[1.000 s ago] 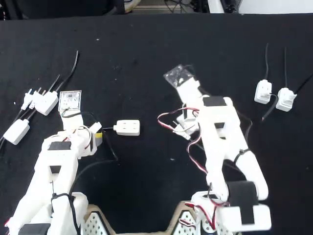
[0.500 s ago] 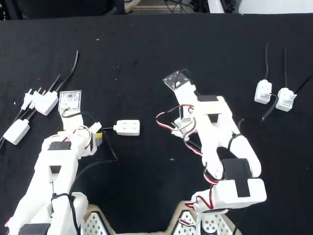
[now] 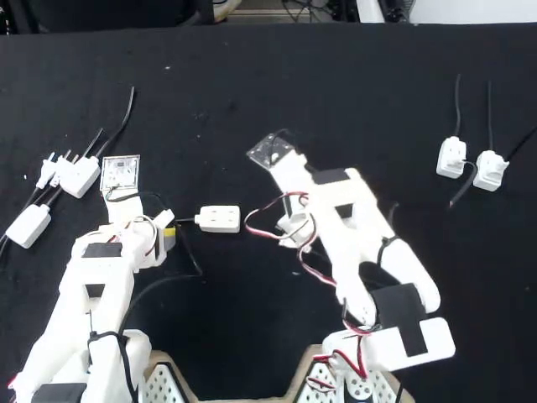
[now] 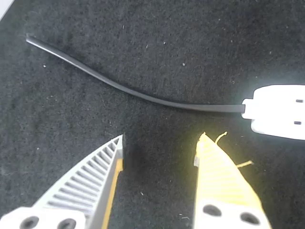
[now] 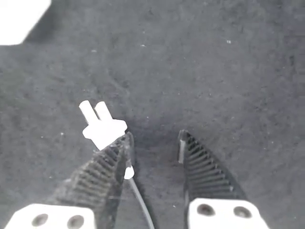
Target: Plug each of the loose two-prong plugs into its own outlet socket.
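Observation:
My right gripper (image 3: 270, 153) (image 5: 155, 136) hovers open over the black table, to the right of a white outlet socket (image 3: 220, 218). A small white two-prong plug (image 5: 102, 126) sits at the tip of one finger, outside the gap, prongs pointing away from me; its thin cable (image 5: 139, 195) trails back beside that finger. My left gripper (image 3: 120, 172) (image 4: 159, 138) is open with nothing between its fingers. Just off it lies a white socket block (image 4: 279, 112) (image 3: 80, 175) with a black cable (image 4: 119, 88). Small white plugs (image 3: 46, 172) lie beside another white block at the far left.
Another white block (image 3: 29, 225) with a cable lies at the left edge. Two white blocks (image 3: 451, 157) (image 3: 490, 170) with black cables sit at the far right. A white block corner (image 5: 19, 19) shows ahead of my right gripper. The middle of the table's far half is open cloth.
My right arm has swung left and slightly toward me, bringing its gripper closer to the middle outlet socket. The left arm has kept still.

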{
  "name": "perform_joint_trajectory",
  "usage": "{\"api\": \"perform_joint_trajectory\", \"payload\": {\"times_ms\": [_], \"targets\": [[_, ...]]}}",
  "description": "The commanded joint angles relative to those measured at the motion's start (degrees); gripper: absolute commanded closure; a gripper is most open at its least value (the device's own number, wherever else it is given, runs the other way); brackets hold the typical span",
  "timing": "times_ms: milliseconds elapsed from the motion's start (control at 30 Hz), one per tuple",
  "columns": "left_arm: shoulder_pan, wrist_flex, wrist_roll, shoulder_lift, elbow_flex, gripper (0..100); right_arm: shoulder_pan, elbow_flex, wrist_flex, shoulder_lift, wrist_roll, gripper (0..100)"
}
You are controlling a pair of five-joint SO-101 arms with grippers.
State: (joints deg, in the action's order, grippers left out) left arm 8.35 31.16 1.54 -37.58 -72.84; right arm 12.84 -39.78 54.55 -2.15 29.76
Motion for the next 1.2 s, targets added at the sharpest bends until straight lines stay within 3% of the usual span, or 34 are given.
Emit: {"api": "perform_joint_trajectory", "payload": {"times_ms": [0,333,633,867,1033,1167], "targets": [[0.7,-0.8,-0.6,-0.5,0.6,76,1.6,-0.6,0.7,-1.8,-0.4,85.0],[0.7,-0.8,-0.6,-0.5,0.6,76,1.6,-1.1,1.2,-5.4,-0.7,85.0],[0.6,-0.9,-0.6,-0.5,0.6,76,5.3,-10.2,1.0,-14.5,-0.5,85.0],[0.6,-0.8,-0.6,-0.5,0.6,76,2.5,-11.0,0.0,-21.0,-0.9,84.9],[0.6,-0.9,-0.6,-0.5,0.6,76,7.6,-15.3,4.7,-26.2,-0.4,84.9],[0.6,-0.9,-0.6,-0.5,0.6,76,13.7,-21.8,1.7,-30.5,0.5,85.0]]}}
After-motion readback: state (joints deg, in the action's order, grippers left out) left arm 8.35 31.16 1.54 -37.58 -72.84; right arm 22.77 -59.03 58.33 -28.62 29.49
